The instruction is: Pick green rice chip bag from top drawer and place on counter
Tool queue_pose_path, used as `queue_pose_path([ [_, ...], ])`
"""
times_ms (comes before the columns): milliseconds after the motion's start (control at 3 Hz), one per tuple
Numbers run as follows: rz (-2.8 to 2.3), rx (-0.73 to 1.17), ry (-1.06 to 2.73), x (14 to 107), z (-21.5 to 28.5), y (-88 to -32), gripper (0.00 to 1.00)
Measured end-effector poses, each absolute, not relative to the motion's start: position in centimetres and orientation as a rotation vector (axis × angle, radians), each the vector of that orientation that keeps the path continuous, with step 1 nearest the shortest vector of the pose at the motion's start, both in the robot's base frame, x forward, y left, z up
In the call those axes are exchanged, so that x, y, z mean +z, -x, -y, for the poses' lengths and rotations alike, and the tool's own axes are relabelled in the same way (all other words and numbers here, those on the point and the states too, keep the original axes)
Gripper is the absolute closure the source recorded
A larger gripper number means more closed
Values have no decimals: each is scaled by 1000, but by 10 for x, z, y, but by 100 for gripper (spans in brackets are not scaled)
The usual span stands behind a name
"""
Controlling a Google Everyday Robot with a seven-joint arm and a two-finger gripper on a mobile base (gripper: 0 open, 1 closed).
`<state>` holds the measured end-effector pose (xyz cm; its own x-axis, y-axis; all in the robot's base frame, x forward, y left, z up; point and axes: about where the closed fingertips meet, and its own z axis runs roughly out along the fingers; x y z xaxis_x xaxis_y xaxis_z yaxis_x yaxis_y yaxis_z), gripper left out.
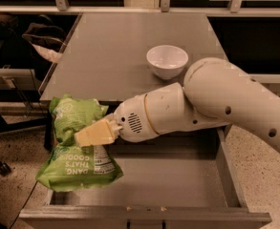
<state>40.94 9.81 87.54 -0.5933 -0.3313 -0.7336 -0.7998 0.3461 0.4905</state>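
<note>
My gripper (84, 136) is shut on the green rice chip bag (77, 147), a lime-green pouch with white lettering. It holds the bag in the air over the left end of the open top drawer (144, 213), just in front of the counter's front left corner. The bag hangs with its lettering upside down. The white arm reaches in from the right across the drawer. The counter (115, 46) is the flat grey cabinet top behind the drawer.
A white bowl (166, 61) stands on the counter toward the right. A dark chair and bags (29, 37) sit to the left of the cabinet. The speckled floor (268, 147) shows at right.
</note>
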Motion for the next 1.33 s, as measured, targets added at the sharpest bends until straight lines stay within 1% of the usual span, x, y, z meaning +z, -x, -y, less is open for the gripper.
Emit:
queue_pose_path([
  [333, -2065, 1112, 926, 887, -96, -439, 100],
  [667, -2043, 993, 903, 910, -91, -494, 100],
  [1333, -2074, 896, 870, 918, -83, -568, 100],
])
